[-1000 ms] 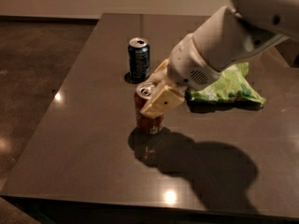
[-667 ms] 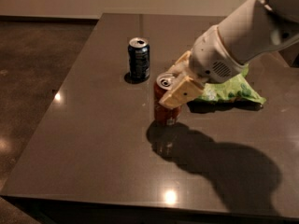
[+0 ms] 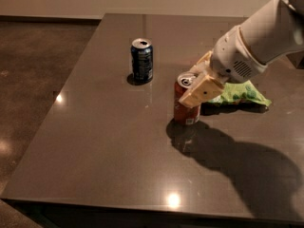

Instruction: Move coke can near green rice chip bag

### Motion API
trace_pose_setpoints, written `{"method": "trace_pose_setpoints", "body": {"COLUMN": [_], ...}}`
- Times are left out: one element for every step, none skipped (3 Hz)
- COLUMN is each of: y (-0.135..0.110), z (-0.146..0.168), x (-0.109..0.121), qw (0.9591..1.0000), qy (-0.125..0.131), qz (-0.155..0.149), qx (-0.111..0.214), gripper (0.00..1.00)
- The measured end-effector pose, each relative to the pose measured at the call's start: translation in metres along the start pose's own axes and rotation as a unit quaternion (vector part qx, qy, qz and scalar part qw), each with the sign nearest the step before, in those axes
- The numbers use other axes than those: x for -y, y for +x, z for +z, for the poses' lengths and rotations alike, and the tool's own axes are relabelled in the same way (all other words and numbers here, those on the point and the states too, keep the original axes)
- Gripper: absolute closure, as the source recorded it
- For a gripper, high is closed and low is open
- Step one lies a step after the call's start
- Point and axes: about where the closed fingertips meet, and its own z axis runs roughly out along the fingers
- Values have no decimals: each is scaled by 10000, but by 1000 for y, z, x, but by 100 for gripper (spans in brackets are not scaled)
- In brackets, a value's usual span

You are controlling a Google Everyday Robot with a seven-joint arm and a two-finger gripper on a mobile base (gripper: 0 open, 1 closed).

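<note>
The coke can [image 3: 184,109], red-brown with a silver top, stands upright on the dark table [image 3: 109,146], just left of the green rice chip bag [image 3: 242,93]. My gripper [image 3: 195,82] reaches in from the upper right and is opening around the can's upper part, one cream finger [image 3: 200,91] across its front. The bag lies flat and crinkled, partly hidden behind my arm.
A dark blue can [image 3: 142,61] stands upright at the back, left of the coke can. The table's left edge drops to a brown floor [image 3: 38,65]. My arm casts a large shadow over the right front of the table.
My gripper has carried the coke can to the right and slightly back, from near the blue can to a spot beside the green bag.
</note>
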Motion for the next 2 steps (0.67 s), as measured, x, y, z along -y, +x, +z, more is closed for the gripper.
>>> {"method": "trace_pose_setpoints", "body": {"y": [6,9], "z": [2,4], "x": [4,5], "qw": [10000,9998], "qy": [-16,18], "qz": [87,134], "qx": [7,124], "gripper": [62,39]}}
